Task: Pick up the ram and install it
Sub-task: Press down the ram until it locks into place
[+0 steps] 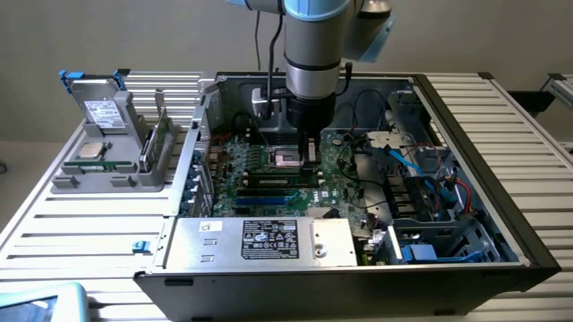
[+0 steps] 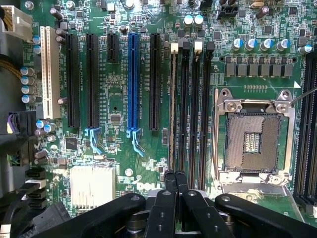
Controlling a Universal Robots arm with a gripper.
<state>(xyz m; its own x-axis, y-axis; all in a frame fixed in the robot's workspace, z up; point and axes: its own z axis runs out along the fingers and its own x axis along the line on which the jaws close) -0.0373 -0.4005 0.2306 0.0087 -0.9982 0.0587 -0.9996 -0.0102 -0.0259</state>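
The ram (image 2: 173,109) shows edge-on as a thin tan strip lying along the first black memory slot, beside the empty processor socket (image 2: 252,141). My gripper (image 2: 176,181) is shut, its two fingertips pressed together right over the near end of that strip. I cannot tell whether they touch it. In the exterior view my gripper (image 1: 310,157) reaches down into the open computer case (image 1: 501,201), just above the motherboard's memory slots (image 1: 278,176) and next to the socket (image 1: 288,159).
Three neighbouring memory slots (image 2: 198,109) are bare. Blue and black expansion slots (image 2: 132,82) lie beside them. A grey holder (image 1: 103,151) on the exterior view's left carries a labelled metal drive, a silver chip and a green board on edge. Cables and a drive cage (image 1: 430,194) crowd the case's right.
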